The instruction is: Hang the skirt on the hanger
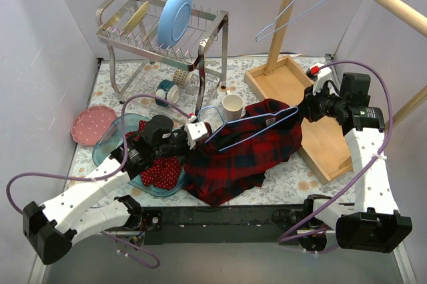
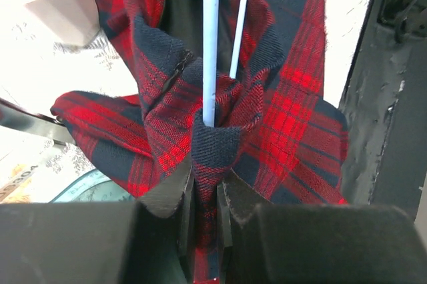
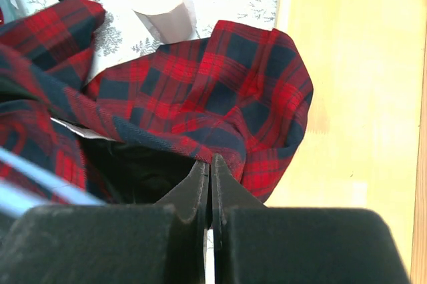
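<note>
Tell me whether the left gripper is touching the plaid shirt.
Touching. The left wrist view shows the left gripper clamped shut on a bunched fold of the plaid shirt.

Soft, even light fills the top view, which is sharp throughout, with faint shadows beneath the dish rack (image 1: 147, 39). In the left wrist view the tabletop (image 2: 30, 64) at ten o'clock is blown white, the plaid shirt (image 2: 280, 97) is crisp, and the left hand (image 2: 205, 191) at six o'clock is dark and blurred. The right wrist view glares at twelve o'clock, and the hanger (image 3: 40, 176) at eight o'clock is smeared.
</note>
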{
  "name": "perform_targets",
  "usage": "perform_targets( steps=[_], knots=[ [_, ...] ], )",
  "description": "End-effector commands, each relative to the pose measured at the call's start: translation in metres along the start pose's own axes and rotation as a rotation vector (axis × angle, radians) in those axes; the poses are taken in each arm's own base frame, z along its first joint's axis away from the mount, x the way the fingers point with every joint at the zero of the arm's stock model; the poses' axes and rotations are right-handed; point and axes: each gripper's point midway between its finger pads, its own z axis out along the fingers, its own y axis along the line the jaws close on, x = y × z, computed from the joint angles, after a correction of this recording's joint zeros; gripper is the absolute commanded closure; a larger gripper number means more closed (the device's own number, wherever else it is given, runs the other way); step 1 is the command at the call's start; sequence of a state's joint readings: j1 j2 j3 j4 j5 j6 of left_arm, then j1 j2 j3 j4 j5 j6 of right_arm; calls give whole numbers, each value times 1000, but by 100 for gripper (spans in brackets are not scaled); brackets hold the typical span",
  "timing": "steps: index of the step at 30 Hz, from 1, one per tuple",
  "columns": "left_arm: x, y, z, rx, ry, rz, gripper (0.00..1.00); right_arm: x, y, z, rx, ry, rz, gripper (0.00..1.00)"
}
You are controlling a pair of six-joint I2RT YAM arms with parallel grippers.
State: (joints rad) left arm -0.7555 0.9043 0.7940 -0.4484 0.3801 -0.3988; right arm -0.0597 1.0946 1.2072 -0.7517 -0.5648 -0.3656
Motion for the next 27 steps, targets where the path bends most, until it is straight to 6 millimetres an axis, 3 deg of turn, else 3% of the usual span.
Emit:
perform_targets(
  steps=[1, 13, 17, 18, 22, 27],
  knots=[
    [-6, 8, 5, -13, 44, -1, 100, -40, -5, -17, 41, -116, -91, 99],
    [11, 31, 15, -107, 186, -20, 100, -53, -10, -26, 85, -141, -143, 99],
    [1, 35, 11, -126, 199, -6, 100, -58, -13, -27, 100, -146, -151, 99],
    [-9, 39, 8, -141, 181, 11, 100, -58, -14, -27, 106, -148, -156, 99],
    [-12, 50, -4, -204, 239, 24, 100, -60, -15, -29, 113, -153, -181, 99],
    [-26, 48, -11, -204, 198, 29, 100, -55, -7, -27, 64, -147, -208, 95]
  ],
)
